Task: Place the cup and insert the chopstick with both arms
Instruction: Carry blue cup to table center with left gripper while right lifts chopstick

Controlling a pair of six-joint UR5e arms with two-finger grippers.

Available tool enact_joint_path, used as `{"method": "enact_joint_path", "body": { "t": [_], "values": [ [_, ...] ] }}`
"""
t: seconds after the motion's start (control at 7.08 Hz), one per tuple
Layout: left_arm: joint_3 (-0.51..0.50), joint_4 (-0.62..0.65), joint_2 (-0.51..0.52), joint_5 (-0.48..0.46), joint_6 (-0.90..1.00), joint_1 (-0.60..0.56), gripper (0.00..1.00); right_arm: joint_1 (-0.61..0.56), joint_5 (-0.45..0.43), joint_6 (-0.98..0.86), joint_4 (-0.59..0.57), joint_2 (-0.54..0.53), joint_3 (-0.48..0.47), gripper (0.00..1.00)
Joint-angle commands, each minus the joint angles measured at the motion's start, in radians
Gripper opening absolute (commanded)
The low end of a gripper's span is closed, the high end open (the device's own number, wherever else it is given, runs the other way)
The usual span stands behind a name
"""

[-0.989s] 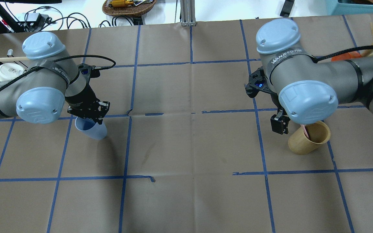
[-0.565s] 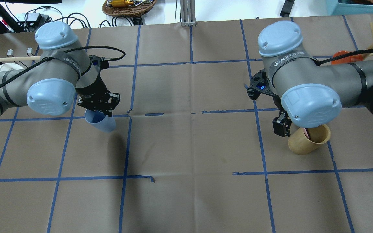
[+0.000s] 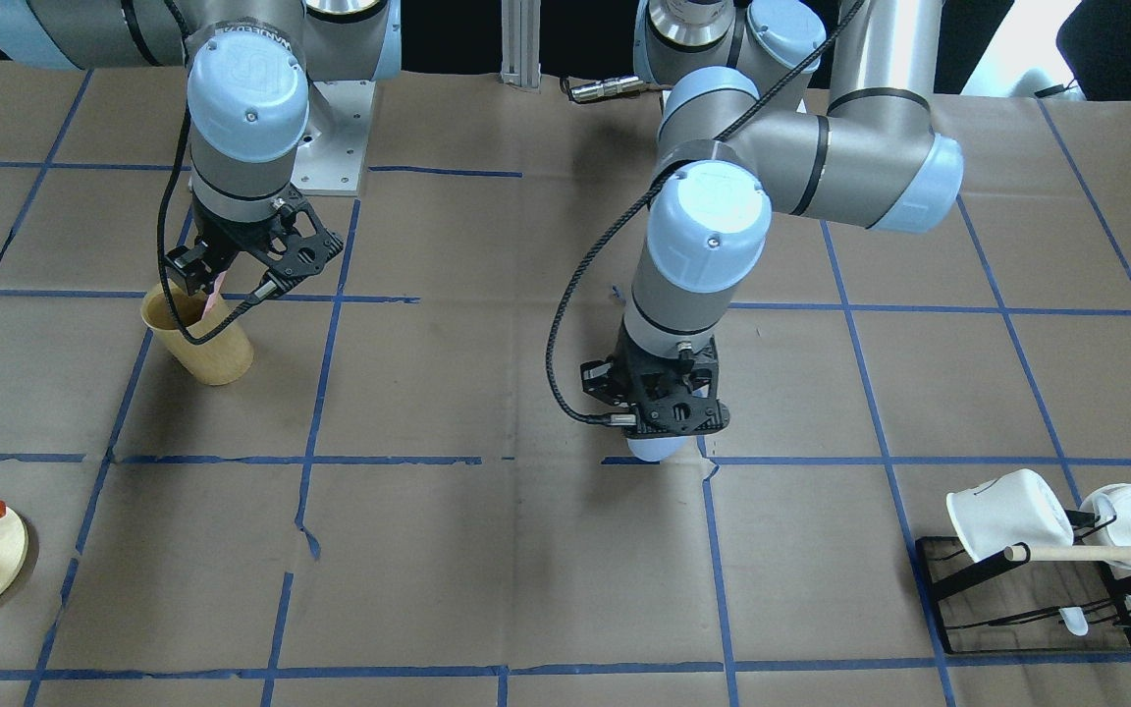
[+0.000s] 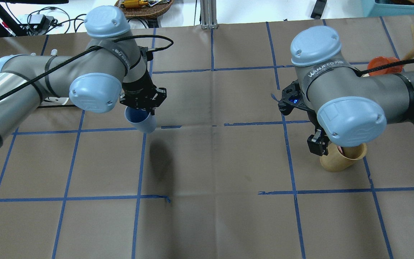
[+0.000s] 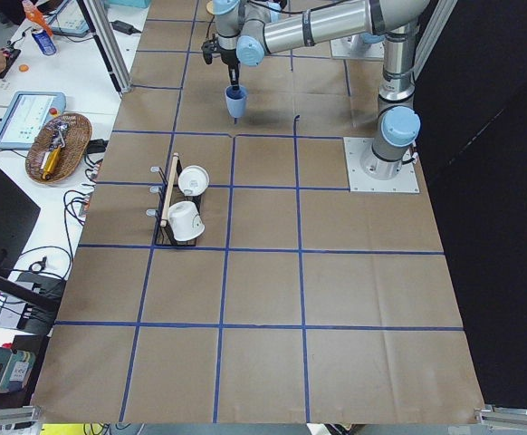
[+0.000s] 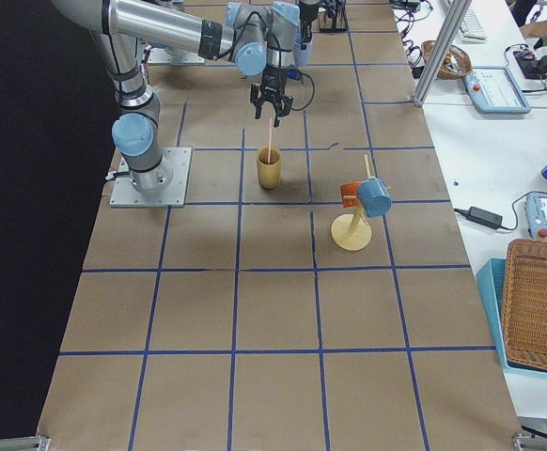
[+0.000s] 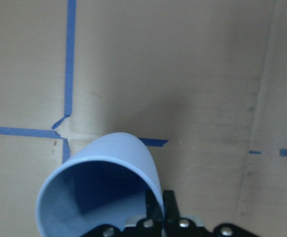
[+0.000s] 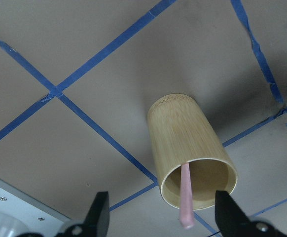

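My left gripper [image 4: 143,102] is shut on the rim of the pale-blue cup [image 4: 141,120] and holds it tilted above the table, near a blue tape crossing. The cup also shows in the left wrist view [image 7: 99,192] and, barely, under the gripper in the front view [image 3: 657,449]. A pale-pink chopstick [image 8: 185,197] stands in the tan wooden cup [image 8: 193,148]. My right gripper [image 8: 163,217] is open just above that cup, one finger on each side of the chopstick's top, not touching it. In the overhead view the arm mostly hides this gripper [image 4: 318,142].
A black rack with white mugs [image 3: 1017,550] and a wooden dowel stands at the table's left end. A wooden stand [image 6: 353,225] with an orange and a blue cup is beyond the tan cup. A wicker basket [image 4: 142,7] lies off the far edge.
My left arm has carried the blue cup to the right and further from the robot. My right gripper has shifted slightly closer over the tan wooden cup.
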State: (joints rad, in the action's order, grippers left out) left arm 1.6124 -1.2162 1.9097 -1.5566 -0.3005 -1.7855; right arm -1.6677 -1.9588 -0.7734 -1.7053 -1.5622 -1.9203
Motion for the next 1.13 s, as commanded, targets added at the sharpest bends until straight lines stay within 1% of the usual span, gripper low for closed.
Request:
{"method": "enact_joint_path", "body": {
  "t": [0.0,0.14,0.28,0.57,0.71,0.99],
  "values": [
    [-0.11,0.006,0.096,0.001,-0.061,-0.095,0.0,0.0,-0.002,0.003,0.0,-0.001,-0.002,0.51],
    [-0.129,0.007,0.13,0.022,-0.095,-0.112,0.0,0.0,-0.002,0.006,0.007,-0.004,0.0,0.3],
    [-0.144,0.013,0.144,0.026,-0.135,-0.13,0.0,0.0,-0.014,0.011,0.007,-0.01,0.0,0.2],
    [-0.149,0.039,0.178,0.039,-0.146,-0.149,0.0,0.002,-0.019,0.011,0.009,-0.022,0.0,0.11],
    [-0.149,0.055,0.187,0.044,-0.152,-0.156,0.0,0.002,-0.02,0.011,0.007,-0.022,0.0,0.08],
    [-0.149,0.055,0.186,0.046,-0.152,-0.161,0.01,0.002,-0.02,0.014,0.007,-0.022,0.017,0.07]
  ]
}}
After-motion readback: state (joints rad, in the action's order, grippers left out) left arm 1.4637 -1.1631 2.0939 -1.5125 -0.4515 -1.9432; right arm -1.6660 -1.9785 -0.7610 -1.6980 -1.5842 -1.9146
